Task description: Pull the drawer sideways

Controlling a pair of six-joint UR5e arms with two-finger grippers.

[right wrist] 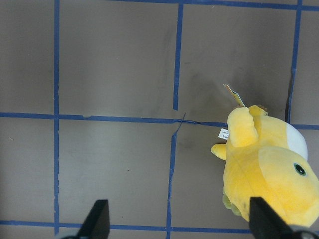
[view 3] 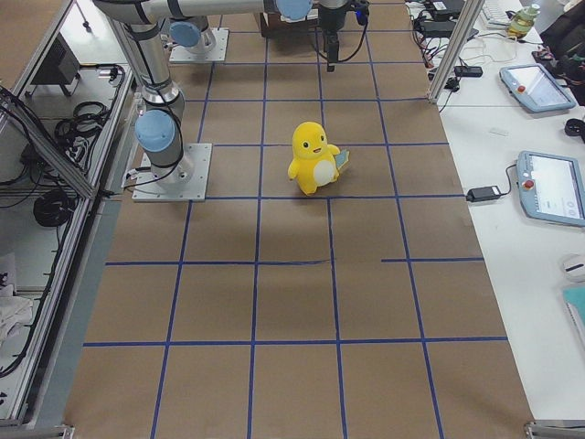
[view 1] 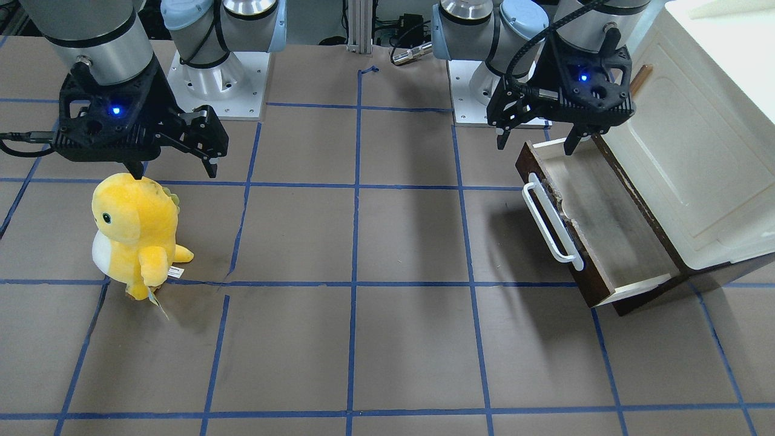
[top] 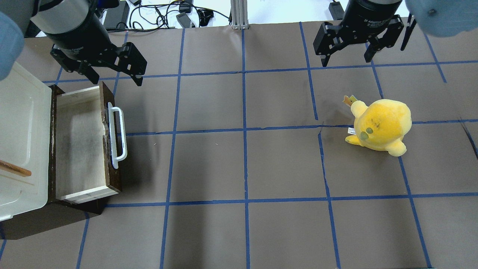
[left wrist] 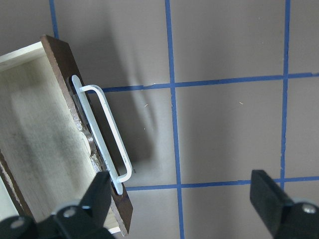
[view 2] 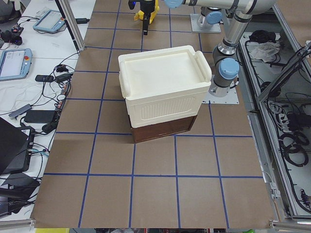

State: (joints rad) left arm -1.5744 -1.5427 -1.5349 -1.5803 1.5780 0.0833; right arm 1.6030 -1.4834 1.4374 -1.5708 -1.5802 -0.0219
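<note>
The drawer [top: 79, 139] is pulled out of the cream-white cabinet [top: 22, 123]. Its pale inner box is empty. Its dark brown front panel [view 1: 560, 239] carries a long white bar handle [view 1: 550, 219], which also shows in the overhead view [top: 119, 136] and the left wrist view [left wrist: 105, 132]. My left gripper [top: 117, 79] is open and empty. It hovers above the drawer's far end, over the end of the handle, touching nothing; it also shows in the front view [view 1: 536, 144] and the left wrist view [left wrist: 182, 199]. My right gripper [top: 346, 61] is open and empty, far from the drawer.
A yellow plush toy [top: 381, 125] stands on the brown, blue-taped table near my right gripper [view 1: 175, 171]. It also shows in the right wrist view [right wrist: 269, 169]. A wooden stick [top: 15, 169] juts from the cabinet's front. The robot bases [view 1: 218, 79] stand at the table's back.
</note>
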